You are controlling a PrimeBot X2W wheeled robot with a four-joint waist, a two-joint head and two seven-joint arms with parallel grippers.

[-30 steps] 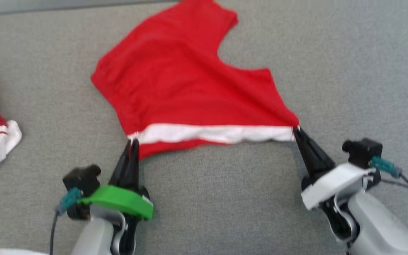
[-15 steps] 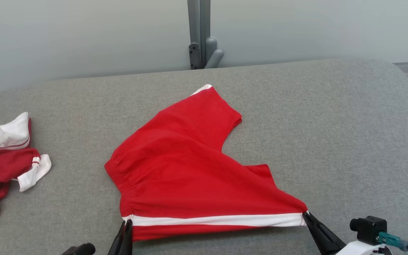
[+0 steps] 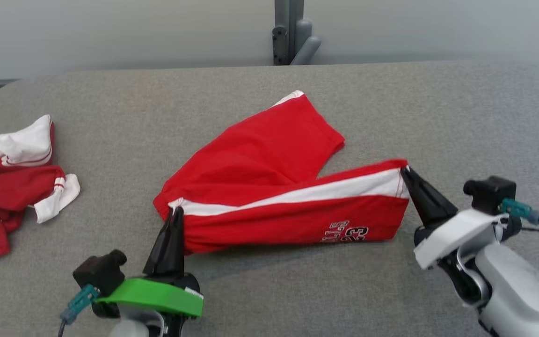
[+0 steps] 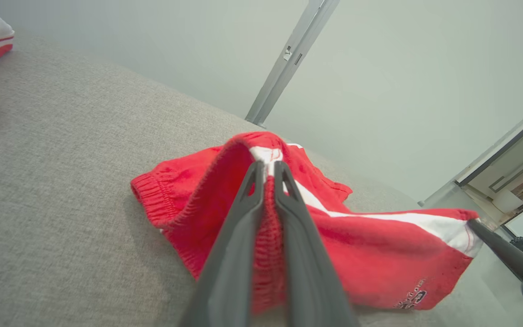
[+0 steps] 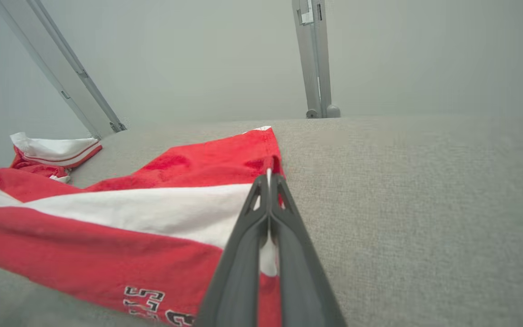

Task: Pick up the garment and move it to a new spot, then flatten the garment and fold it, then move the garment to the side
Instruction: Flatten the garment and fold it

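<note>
The garment (image 3: 269, 187) is a pair of red shorts with a white side stripe and a printed "23", lying on the grey padded surface. Its near edge is lifted and carried over the rest. My left gripper (image 3: 175, 211) is shut on the elastic waistband corner (image 4: 268, 190) at the garment's left end. At the right end my right gripper (image 3: 405, 171) is shut on the leg hem corner (image 5: 268, 175), where the white stripe ends. The far leg (image 3: 297, 126) lies flat, pointing away toward the wall.
A heap of other red and white clothes (image 3: 12, 173) lies at the left edge of the surface. A grey post (image 3: 290, 32) stands against the pale wall behind. Bare grey padding (image 3: 461, 117) stretches to the right and in front.
Both grippers have carried the near edge of the garment up and away from me, turning the striped side over so the "23" print faces up. The head camera has also shifted.
</note>
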